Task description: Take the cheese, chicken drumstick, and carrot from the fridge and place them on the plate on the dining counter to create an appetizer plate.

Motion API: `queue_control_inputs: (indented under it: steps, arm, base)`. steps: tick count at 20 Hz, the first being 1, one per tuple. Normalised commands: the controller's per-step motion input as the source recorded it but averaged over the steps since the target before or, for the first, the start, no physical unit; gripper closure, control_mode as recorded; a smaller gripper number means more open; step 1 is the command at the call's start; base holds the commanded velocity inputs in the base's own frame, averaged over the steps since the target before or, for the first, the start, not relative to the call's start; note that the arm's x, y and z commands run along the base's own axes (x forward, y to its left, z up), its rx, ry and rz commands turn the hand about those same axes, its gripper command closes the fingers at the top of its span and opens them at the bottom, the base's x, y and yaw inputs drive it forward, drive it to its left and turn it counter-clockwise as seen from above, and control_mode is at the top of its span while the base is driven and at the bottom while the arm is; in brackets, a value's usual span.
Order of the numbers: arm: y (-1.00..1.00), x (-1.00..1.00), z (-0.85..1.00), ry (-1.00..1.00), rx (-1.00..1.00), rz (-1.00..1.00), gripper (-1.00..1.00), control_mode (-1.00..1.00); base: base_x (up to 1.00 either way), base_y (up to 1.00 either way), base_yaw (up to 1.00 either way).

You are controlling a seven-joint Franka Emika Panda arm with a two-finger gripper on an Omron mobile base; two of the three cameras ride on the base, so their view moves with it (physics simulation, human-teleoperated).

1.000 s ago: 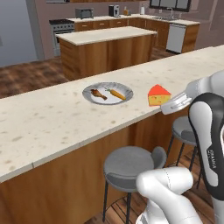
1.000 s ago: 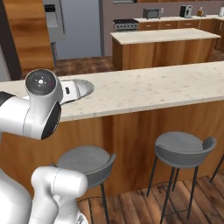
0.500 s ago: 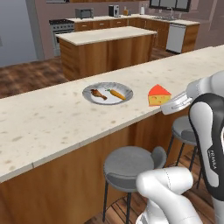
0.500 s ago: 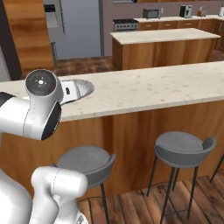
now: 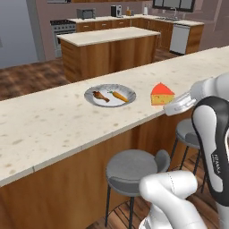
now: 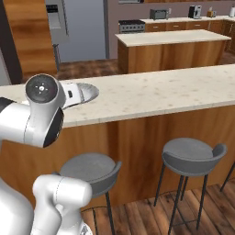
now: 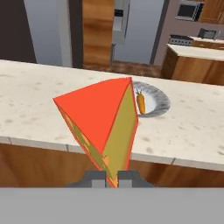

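Cheese (image 7: 101, 127) sits pinched at its lower tip between the fingers (image 7: 94, 177), held up over the near edge of the table (image 5: 53, 120), just right of the plate (image 5: 110, 95) in the left base view. On the plate lie the drumstick (image 5: 101, 96) and the carrot (image 5: 119, 95) side by side, possibly touching. Stools (image 6: 192, 156) stand below the table.

Arm: your white arm rises at the lower right, elbow bent, forearm reaching leftward. Hand (image 7: 112, 178): your fingers are clamped tight on the cheese (image 7: 103, 127), held aloft.
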Motion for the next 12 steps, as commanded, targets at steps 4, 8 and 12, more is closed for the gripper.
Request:
queue_control_inputs:
  steps: [4, 8, 12]
  arm:
    - [0.13, 0.36, 0.0, -0.27, 0.06, -0.02, 1.0, -1.0]
    - [0.25, 0.33, -0.04, -0.17, 0.05, -0.01, 1.0, -1.0]
    - [0.12, 0.21, 0.0, 0.0, 0.01, 0.0, 1.0, -1.0]
  base:
    - [0.0, 0.0, 0.0]
    - [0.0, 0.0, 0.0]
    - [0.0, 0.0, 0.0]
